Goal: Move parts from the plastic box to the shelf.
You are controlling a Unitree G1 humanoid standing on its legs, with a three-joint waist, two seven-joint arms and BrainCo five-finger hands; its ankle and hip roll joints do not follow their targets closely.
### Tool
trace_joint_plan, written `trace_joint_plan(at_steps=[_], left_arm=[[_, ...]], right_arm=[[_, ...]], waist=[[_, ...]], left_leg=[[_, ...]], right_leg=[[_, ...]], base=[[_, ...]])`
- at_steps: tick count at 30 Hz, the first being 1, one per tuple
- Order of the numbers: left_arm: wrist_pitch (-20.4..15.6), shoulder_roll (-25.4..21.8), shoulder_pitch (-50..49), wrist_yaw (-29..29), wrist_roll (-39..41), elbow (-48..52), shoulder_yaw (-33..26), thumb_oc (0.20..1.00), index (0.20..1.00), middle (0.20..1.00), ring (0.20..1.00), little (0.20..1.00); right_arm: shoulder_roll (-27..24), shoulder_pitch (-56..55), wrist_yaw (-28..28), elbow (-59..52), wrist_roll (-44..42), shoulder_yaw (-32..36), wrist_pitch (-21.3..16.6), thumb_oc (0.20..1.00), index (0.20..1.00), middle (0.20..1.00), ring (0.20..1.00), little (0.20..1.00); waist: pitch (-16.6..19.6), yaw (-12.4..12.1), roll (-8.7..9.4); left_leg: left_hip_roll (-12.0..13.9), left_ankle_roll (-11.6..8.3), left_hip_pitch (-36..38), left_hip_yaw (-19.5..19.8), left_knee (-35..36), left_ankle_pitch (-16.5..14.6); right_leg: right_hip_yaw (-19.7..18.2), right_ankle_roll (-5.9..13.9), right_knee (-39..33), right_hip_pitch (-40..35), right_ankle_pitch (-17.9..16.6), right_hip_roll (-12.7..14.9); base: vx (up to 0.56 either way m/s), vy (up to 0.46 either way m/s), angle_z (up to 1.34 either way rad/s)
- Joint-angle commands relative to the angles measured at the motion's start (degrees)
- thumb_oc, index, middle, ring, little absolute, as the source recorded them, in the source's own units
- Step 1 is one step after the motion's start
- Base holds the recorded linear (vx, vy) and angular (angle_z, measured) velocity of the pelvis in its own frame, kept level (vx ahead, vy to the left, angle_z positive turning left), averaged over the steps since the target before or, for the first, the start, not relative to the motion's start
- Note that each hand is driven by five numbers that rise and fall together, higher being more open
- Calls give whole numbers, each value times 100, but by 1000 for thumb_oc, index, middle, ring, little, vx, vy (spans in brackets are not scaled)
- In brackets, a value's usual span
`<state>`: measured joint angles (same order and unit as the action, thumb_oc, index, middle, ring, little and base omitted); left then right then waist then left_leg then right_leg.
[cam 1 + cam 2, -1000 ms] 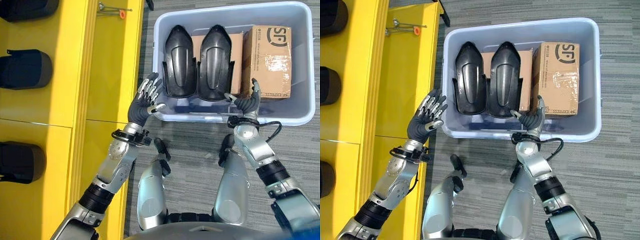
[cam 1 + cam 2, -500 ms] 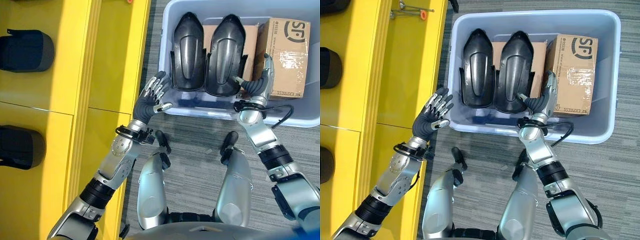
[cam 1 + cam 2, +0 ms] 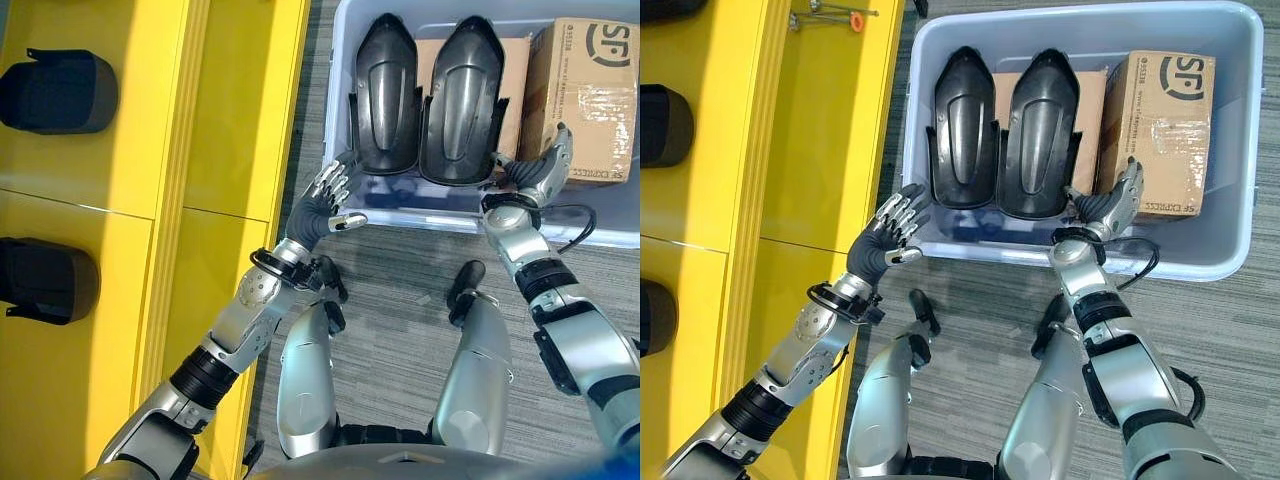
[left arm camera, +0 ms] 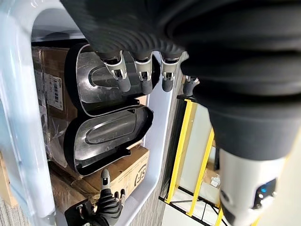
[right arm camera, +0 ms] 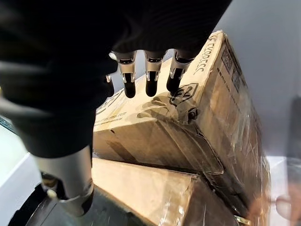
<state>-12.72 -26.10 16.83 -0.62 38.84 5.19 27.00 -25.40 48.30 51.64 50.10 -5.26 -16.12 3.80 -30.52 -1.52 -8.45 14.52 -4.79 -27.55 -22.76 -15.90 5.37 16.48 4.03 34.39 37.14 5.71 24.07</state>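
You see grey striped carpet [image 3: 1230, 330], a yellow shelf unit [image 3: 830, 150] left. Two black moulded shell parts [image 3: 1005, 130] lie in the pale plastic box [image 3: 940, 243], flanked by your left hand [image 3: 885, 245] and right hand [image 3: 1110, 208], both spread wide, empty.

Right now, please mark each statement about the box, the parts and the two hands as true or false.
1. Two black parts lie side by side in the plastic box. True.
2. The left hand grips one black part. False: it is open, outside the box by the near left corner, holding nothing.
3. A taped cardboard box stands at the right of the parts. True.
4. The right hand is over the yellow shelf. False: it is over the plastic box, open, between the right part and the cardboard box.
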Motion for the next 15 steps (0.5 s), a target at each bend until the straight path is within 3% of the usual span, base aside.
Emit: trace_joint_plan(at_steps=[1,6,10,12,15], left_arm=[[-348,71,140,-46,10,291,115,1000,1000,1000,1000,1000],[-478,58,163,37,126,156,200,1000,1000,1000,1000,1000],[-571,53,146,106,112,104,232,1000,1000,1000,1000,1000],[-717,30,105,113,116,29,239,1000,1000,1000,1000,1000],[-769,16,99,100,111,-5,223,1000,1000,1000,1000,1000]], right_arm=[[-266,450,-327,191,395,-185,-101,1000,1000,1000,1000,1000],[-513,945,-82,186,2481,-764,104,1000,1000,1000,1000,1000],[-663,1090,163,-42,2934,-1120,281,1000,1000,1000,1000,1000],[-774,999,636,-318,3054,-1191,40,1000,1000,1000,1000,1000],[-789,889,660,-574,3333,-1135,-267,1000,1000,1000,1000,1000]], waist=[[73,-227,-457],[73,-304,-518],[73,-314,-517],[73,-266,-495],[73,-225,-486]], left_leg=[[-442,91,-267,153,-259,-845],[-446,80,-343,174,-281,-823],[-426,74,-373,163,-271,-803],[-405,76,-377,131,-254,-799],[-393,71,-381,111,-242,-794]], right_leg=[[160,-176,751,37,1028,-518],[206,-166,805,104,1032,-468],[218,-149,789,125,1012,-457],[201,-131,732,132,991,-481],[175,-122,712,148,986,-501]], base=[[-15,-6,5],[-6,-2,2],[-3,0,2],[0,0,0],[0,0,0]])
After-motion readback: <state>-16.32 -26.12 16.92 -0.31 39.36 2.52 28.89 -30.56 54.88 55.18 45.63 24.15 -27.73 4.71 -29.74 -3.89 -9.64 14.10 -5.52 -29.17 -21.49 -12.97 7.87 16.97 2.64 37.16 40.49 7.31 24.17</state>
